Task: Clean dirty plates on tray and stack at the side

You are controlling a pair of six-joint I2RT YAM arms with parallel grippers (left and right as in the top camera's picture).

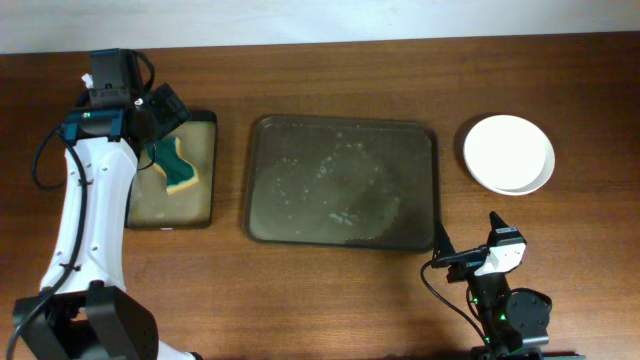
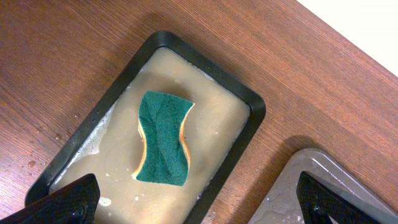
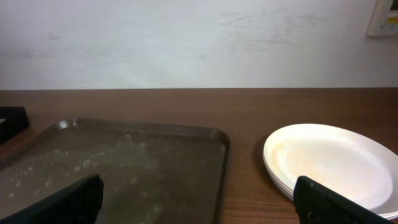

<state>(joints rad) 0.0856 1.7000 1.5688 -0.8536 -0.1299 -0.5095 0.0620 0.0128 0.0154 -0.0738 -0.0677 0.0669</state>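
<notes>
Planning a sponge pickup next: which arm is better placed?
Left. The left gripper hangs open well above the sponge; the right gripper sits far across, near the plates.

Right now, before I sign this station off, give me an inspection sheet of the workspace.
Surface: wooden table, a few drops beside the small black tray.
Job's things: plates stacked on the table to the right of the tray, none on it; the tray holds only soapy residue.
Clutter: small black tray of murky water with a green sponge lying in it.
Grippers: left gripper open above the small black tray, holding nothing; right gripper open by the tray's near right corner, holding nothing.
Cables: black cable looping beside the left arm, another by the right arm; neither touches a tray.
Surroundings: plain white wall behind the table.
</notes>
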